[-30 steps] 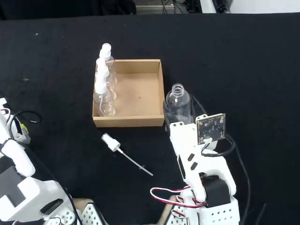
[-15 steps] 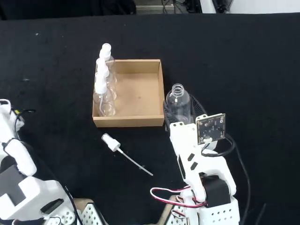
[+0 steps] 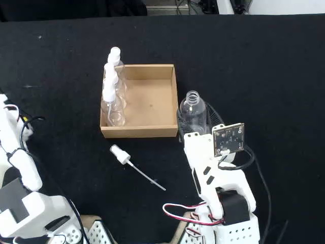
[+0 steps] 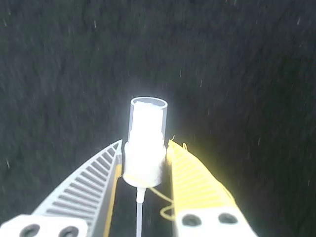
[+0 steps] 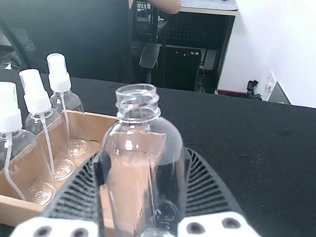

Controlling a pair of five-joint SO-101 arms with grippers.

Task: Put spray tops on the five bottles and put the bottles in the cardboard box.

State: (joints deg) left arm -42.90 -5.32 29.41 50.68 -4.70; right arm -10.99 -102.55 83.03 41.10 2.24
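My right gripper (image 5: 145,160) is shut on a clear open-necked bottle (image 5: 143,163), upright just right of the cardboard box (image 3: 152,133); the bottle (image 3: 193,109) is held in the air beside the box's right wall. Three bottles with white spray tops (image 3: 112,96) stand along the box's left wall, and these capped bottles (image 5: 29,128) sit beyond the held one. My left gripper (image 4: 143,145) is shut on a white spray top (image 4: 146,138), its tube running back between the fingers, over black cloth. The left arm (image 3: 15,157) is at the table's left edge. Another spray top (image 3: 121,155) lies in front of the box.
The black cloth table (image 3: 254,66) stretches wide behind and right of the box. The right arm's base (image 3: 223,203) stands at the near edge. The loose spray top's thin tube (image 3: 150,179) points toward it.
The left arm has shifted at the table's left edge, moving a little farther from the near edge. The right arm and its bottle have stayed still.
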